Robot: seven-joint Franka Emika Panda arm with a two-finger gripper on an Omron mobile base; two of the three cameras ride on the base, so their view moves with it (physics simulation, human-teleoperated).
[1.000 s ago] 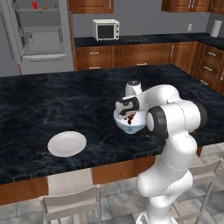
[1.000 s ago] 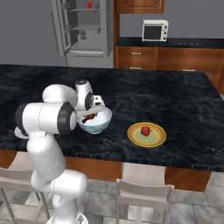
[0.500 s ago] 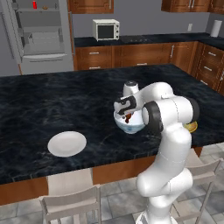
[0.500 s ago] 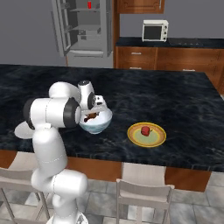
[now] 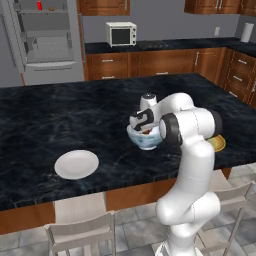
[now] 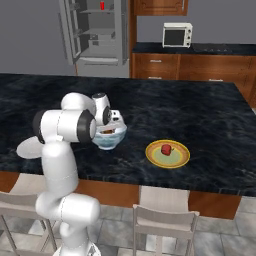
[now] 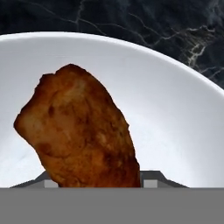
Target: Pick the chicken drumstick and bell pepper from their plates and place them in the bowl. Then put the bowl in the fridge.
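Chicken drumstick (image 7: 81, 131) is seen close up in the hand view as a lumpy, glossy brown piece with darker mottled patches, wide at its upper end and narrowing downward. It is framed by the smooth white inside of the bowl (image 7: 175, 113), whose rim curves across the top against the dark marbled tabletop (image 7: 131, 17). The drumstick is held in the bowl, as the fingertips show on both sides of the meat; the gripper (image 5: 143, 126) is lowered into the bowl's mouth.

From the left base view, the bowl (image 5: 146, 140) is shown with a pale blue patterned outside, standing on the tabletop (image 5: 75, 115) just in front of the arm. A plain white plate (image 5: 76, 164) lies bare, well apart to the bowl's left.

In the right base view, the bell pepper (image 6: 165, 149), small, rounded and bright red, rests on the yellow-orange plate (image 6: 167, 154) near the bowl (image 6: 110, 138). The grey fridge (image 6: 97, 30) stands open beyond the tabletop, its shelves visible.
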